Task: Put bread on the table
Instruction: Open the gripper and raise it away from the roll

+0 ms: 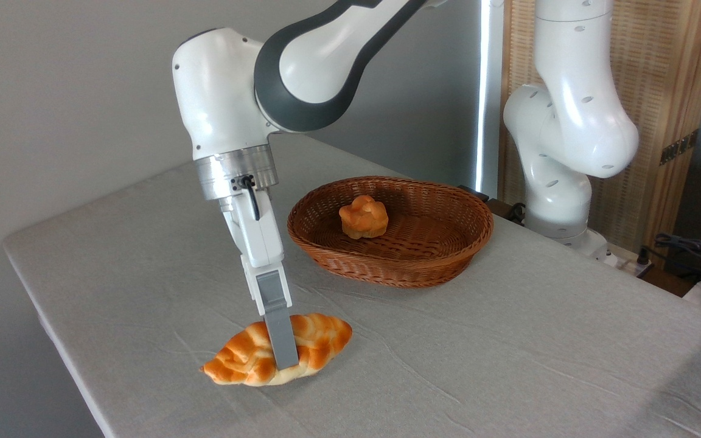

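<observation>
The bread (244,356), a long braided golden loaf with browned ridges, lies on the light grey table (509,365) near its front left edge. My gripper (285,353) comes down on the loaf's middle. One grey finger (280,340) presses flat against the near side, and the other finger is hidden. The loaf's underside appears to touch the cloth, with a thin shadow beneath it.
A brown oval wicker basket (448,267) stands behind and to the right of the loaf, holding a small round knotted bun (362,217). The arm's white base (560,213) rises at the table's back right. Cables (691,249) lie beyond the right edge.
</observation>
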